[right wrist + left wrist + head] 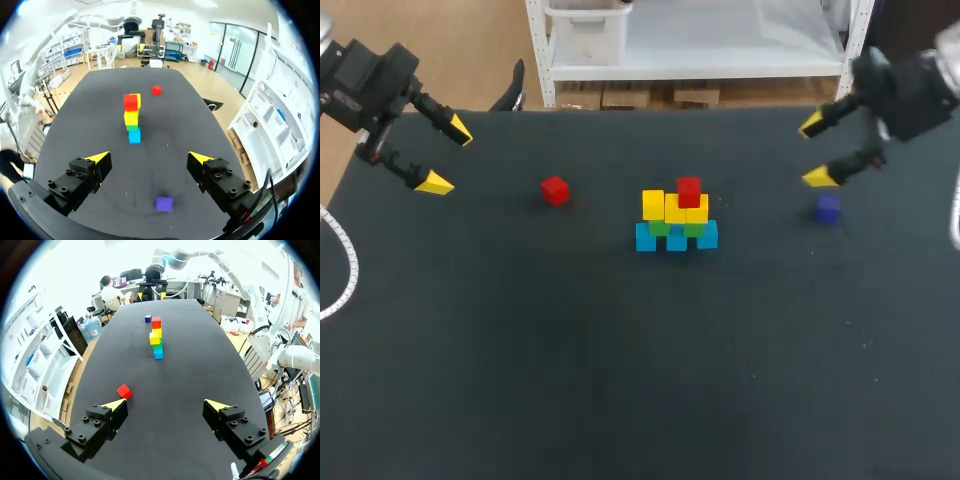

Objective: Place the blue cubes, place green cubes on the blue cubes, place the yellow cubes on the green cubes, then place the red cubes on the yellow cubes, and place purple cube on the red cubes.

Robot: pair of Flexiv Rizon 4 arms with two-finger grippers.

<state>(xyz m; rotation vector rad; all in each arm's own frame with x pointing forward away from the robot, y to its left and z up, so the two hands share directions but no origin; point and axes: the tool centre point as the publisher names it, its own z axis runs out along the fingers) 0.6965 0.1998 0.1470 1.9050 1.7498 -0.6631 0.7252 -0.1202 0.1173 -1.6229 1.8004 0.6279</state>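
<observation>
matte black table (pixel 520 380), stepped cube stack (pixel 676 222)

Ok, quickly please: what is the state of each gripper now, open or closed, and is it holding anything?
Left gripper: open, holding nothing.
Right gripper: open, holding nothing.

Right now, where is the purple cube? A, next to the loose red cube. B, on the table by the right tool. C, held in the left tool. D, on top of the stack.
B: the purple cube lies on the table near the open right tool, apart from the stack.
</observation>
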